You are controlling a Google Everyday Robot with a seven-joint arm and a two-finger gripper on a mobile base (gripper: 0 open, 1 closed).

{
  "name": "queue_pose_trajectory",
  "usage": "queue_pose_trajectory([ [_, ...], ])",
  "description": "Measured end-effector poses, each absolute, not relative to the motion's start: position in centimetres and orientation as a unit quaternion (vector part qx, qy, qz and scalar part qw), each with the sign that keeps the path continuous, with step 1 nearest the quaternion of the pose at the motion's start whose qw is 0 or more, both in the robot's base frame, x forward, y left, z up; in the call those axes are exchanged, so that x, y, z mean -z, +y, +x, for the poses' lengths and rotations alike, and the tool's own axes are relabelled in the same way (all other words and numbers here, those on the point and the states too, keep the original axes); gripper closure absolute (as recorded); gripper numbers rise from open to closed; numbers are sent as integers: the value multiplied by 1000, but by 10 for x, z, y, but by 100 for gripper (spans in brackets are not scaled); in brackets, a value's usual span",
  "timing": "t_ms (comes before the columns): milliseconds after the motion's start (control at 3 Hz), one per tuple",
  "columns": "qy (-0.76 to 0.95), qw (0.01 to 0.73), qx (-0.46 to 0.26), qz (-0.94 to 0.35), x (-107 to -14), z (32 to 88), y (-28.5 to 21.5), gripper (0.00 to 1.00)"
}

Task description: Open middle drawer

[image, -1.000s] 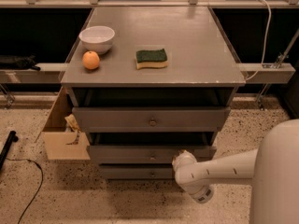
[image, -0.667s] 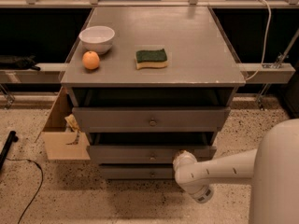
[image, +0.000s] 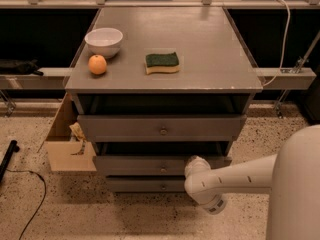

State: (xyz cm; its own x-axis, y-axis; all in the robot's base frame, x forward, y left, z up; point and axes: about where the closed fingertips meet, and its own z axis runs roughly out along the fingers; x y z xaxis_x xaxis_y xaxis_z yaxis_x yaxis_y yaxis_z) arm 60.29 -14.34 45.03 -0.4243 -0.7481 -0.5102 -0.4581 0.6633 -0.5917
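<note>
Change vs. 1.0 s and 0.7 s earlier: practically none. The arm (image: pixel 235 176) keeps the same low pose across the cabinet front; the bowl, orange and sponge are unmoved.

Gripper (image: pixel 194 164): at the end of the arm, against the right half of the middle drawer (image: pixel 130 165), just right of its knob (image: pixel 163 169). It is seen from behind and the wrist covers it, so whether it is spread or pressed together cannot be told.

Middle drawer: 2nd of 3 grey fronts, below the wider top drawer (image: pixel 120 128) and above the narrow bottom drawer (image: pixel 135 185). Its front sits roughly in line with the other 2; judged not yet pulled out.

Cabinet top (image: pixel 210 44): bowl (image: pixel 104 40) near the left edge, orange (image: pixel 97 64) by the front-left corner, sponge (image: pixel 162 62) mid-width toward the front edge. A cardboard box (image: pixel 67 151) stands on the floor at the cabinet's left side.

Step in hand (judgement): the gripper at the drawer's front, before any pull.

Next move calls for: drawing straight back along the drawer's travel. The knob is small and round, so an off-centre grasp risks slipping off. The knobs of the other 2 drawers sit directly above and below, so height must hold.
</note>
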Motion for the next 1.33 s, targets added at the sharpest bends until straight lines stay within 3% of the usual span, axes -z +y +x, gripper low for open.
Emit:
queue_pose_trajectory([
  [1333,787,426,256,-365,-476,610,-135,100],
])
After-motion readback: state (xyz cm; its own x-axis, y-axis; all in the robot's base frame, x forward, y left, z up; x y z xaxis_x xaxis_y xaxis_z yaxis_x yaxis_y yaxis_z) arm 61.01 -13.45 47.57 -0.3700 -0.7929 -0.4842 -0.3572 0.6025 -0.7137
